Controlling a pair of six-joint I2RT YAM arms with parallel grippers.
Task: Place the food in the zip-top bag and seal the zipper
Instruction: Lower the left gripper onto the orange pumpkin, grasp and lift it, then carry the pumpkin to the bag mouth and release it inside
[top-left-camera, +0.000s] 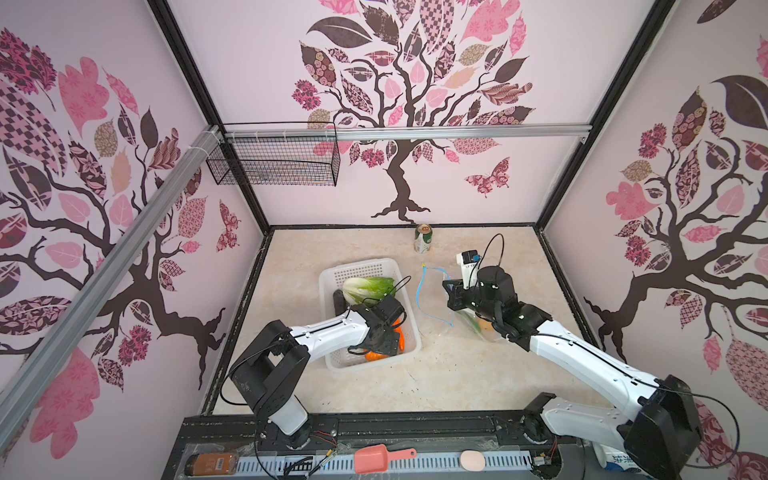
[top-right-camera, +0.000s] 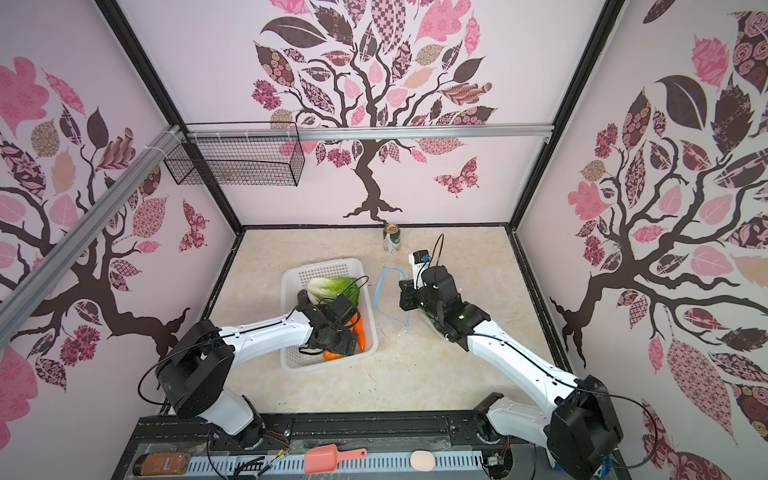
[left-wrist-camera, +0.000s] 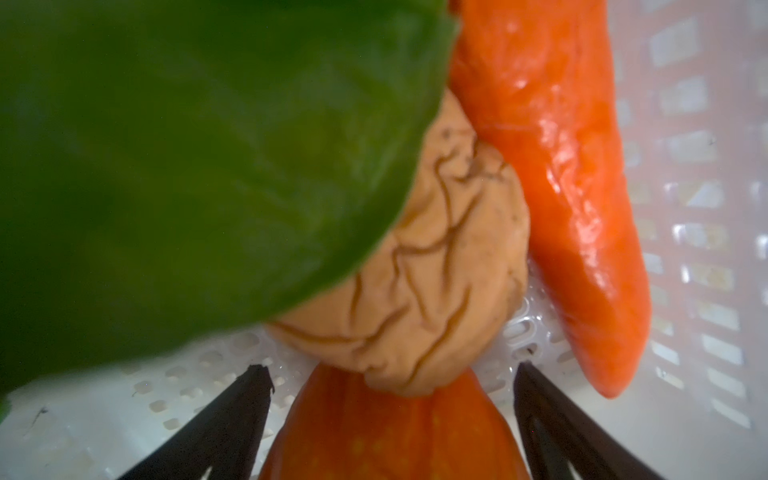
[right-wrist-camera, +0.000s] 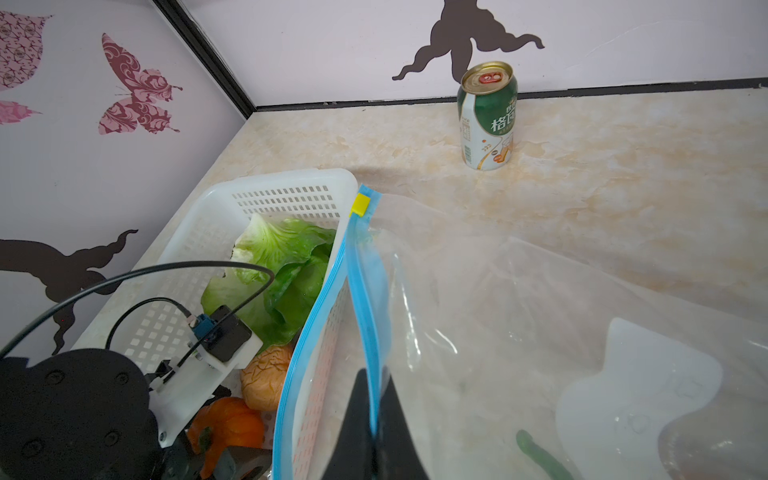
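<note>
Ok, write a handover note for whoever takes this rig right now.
Left end effector: open, low in the basket, over the potato and pumpkin.
Right end effector: shut on the zipper, holding one lip of the open zip-top bag.
Done: one green piece shows in the bag.
Left: lettuce, carrot, potato, pumpkin lie in the basket; then seal.

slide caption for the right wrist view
Right gripper pinches the blue zipper of the zip-top bag, mouth open beside the white basket.
</note>
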